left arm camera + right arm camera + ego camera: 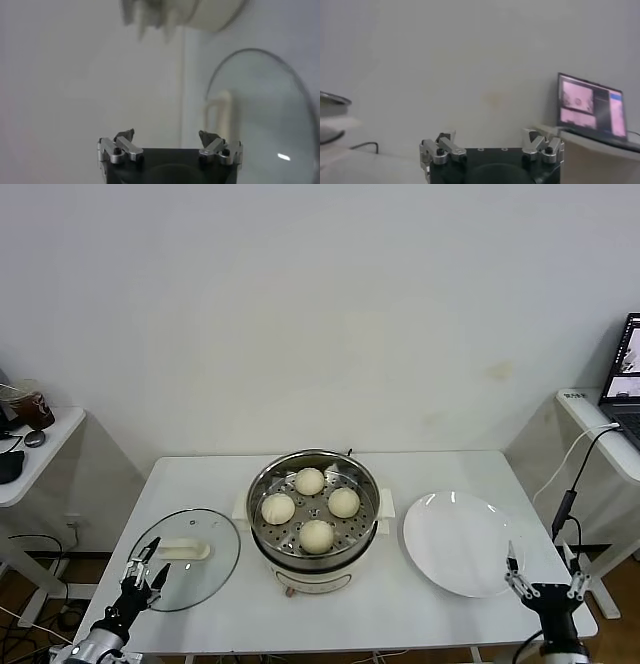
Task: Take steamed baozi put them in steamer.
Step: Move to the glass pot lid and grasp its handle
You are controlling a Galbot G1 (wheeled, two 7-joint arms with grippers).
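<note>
White table [200, 484] carries the steamer [314, 568] with four steamed baozi [316, 536] already on its tray; both grippers, left [146, 572] and right [545, 576], stand apart, empty. Risk: left arm may hit the glass lid [225, 564] beside it

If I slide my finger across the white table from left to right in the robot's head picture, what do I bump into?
Left hand → glass lid → steamer with four baozi inside → white plate → right hand.
</note>
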